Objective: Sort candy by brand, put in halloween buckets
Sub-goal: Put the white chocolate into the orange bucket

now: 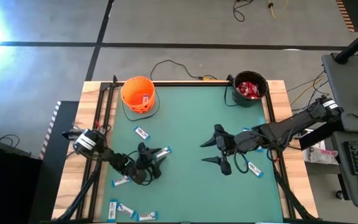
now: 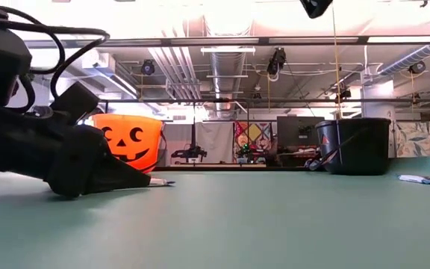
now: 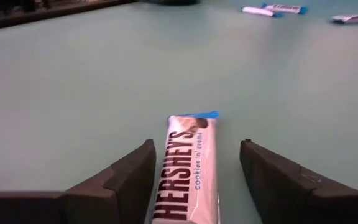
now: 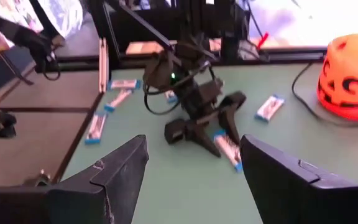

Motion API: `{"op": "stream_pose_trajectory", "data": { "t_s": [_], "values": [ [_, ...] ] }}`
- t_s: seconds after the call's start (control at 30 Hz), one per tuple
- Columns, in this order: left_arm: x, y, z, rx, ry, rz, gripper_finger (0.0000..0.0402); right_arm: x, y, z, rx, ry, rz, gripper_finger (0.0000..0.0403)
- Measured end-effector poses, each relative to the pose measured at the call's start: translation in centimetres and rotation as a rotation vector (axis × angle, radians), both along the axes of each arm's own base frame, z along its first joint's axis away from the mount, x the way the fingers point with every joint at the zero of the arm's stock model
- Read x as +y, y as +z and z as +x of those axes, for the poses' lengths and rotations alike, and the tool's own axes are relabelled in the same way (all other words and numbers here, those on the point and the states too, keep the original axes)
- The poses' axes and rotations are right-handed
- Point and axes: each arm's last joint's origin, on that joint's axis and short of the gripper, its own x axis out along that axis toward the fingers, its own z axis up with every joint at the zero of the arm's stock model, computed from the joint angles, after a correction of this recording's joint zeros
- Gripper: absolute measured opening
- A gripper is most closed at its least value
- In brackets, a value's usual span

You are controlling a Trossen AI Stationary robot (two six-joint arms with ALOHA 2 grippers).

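On the green mat, the left gripper [image 3: 194,180] has its 2 fingers spread around a blue-and-white bar [image 3: 188,171], ready to pinch. The right gripper [image 1: 218,151] is moving, fingers spread.

On the table [image 1: 185,124], the orange bucket [image 1: 138,94] stands at the far left corner and the black bucket [image 1: 250,89] at the far right corner, with packets [image 1: 249,89] inside it. The left gripper [image 1: 155,163] is low at the near left part, one finger on each side of a bar [image 3: 188,168] that lies flat between them. Another bar [image 1: 142,132] lies between this gripper and the orange bucket. Three bars [image 1: 129,211] lie along the near edge, left of the middle. The right gripper [image 1: 215,151] is right of the centre, and one bar [image 1: 254,168] lies near it, with at least one more partly under the arm.
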Motion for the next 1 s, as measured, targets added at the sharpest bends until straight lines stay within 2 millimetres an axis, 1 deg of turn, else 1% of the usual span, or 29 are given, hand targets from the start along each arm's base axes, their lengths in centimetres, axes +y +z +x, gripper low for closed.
{"op": "stream_pose_trajectory", "data": {
  "t_s": [0.07,0.13,0.2,0.27,0.37,0.5,0.6,0.73,0.83,0.93,1.0],
  "values": [
    [-0.1,-0.1,0.1,-0.010,-0.012,0.009,0.0186,-0.2,0.2,0.1,-0.019,-0.005,-0.003,0.0247],
    [-0.1,-0.2,0.1,-0.003,-0.021,0.018,0.0149,-0.5,0.2,0.3,-0.027,-0.016,0.001,0.0247],
    [0.1,-0.2,-0.2,0.003,-0.030,0.015,0.0109,-0.8,0.2,0.4,-0.030,-0.030,0.002,0.0247],
    [0.3,-0.3,-0.5,-0.006,-0.027,-0.005,0.0079,-1.2,0.2,0.7,-0.027,-0.049,0.008,0.0247],
    [0.5,-0.3,-0.8,-0.016,-0.027,-0.014,0.0074,-1.8,0.1,0.9,-0.023,-0.080,0.025,0.0247],
    [0.5,0.0,-0.7,-0.006,-0.059,0.009,0.0074,-2.4,0.0,1.1,-0.020,-0.098,0.009,0.0247],
    [0.6,0.9,-0.5,0.032,-0.109,0.041,0.0073,-2.5,-0.1,1.3,-0.021,-0.093,-0.022,0.0247],
    [1.4,2.6,-0.3,0.057,-0.150,0.055,0.0073,-2.4,-0.9,1.7,0.008,-0.075,-0.052,0.0247],
    [2.2,4.0,0.0,0.052,-0.140,0.068,0.0072,-2.2,-2.5,2.3,0.059,-0.044,-0.081,0.0247],
    [2.6,5.8,0.4,0.002,-0.128,0.060,0.0071,-1.9,-5.6,3.2,0.161,-0.029,-0.130,0.0247],
    [2.8,6.4,0.5,-0.022,-0.116,0.019,0.0069,-1.9,-7.8,3.9,0.222,-0.051,-0.143,0.0247]
  ]
}}
